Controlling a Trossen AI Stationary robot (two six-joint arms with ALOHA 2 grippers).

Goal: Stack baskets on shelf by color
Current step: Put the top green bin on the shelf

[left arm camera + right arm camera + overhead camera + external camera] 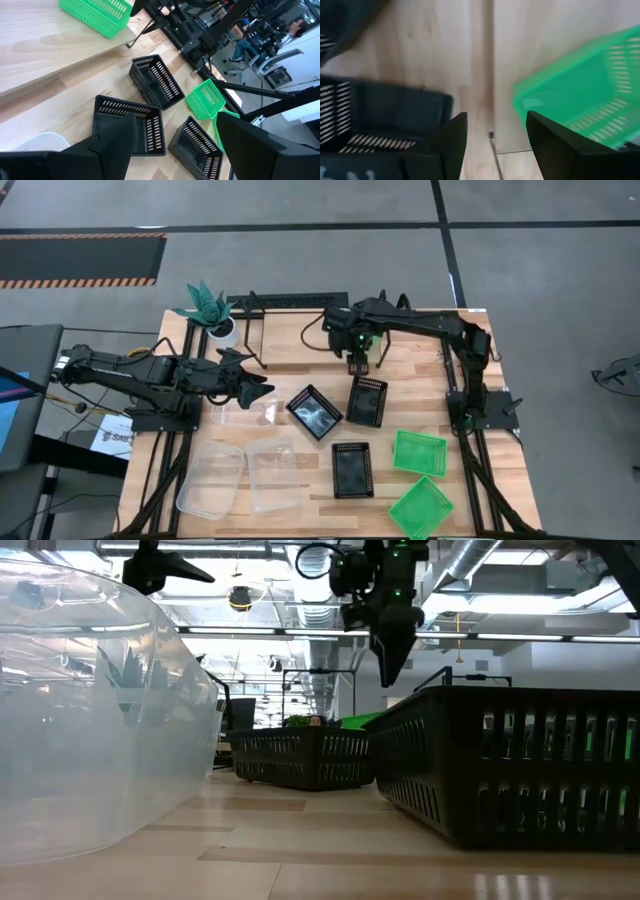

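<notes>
Clear plastic first: two clear baskets sit at seven o'clock on the tabletop, untouched. Just above them the left end effector hovers empty, fingers spread, holding still. At centre, three black baskets lie scattered; at five o'clock, two green baskets. Up at twelve o'clock the right end effector hangs over the shelf, fingers parted, empty, beside a green basket parked on the plank, probably starting the green stack.
</notes>
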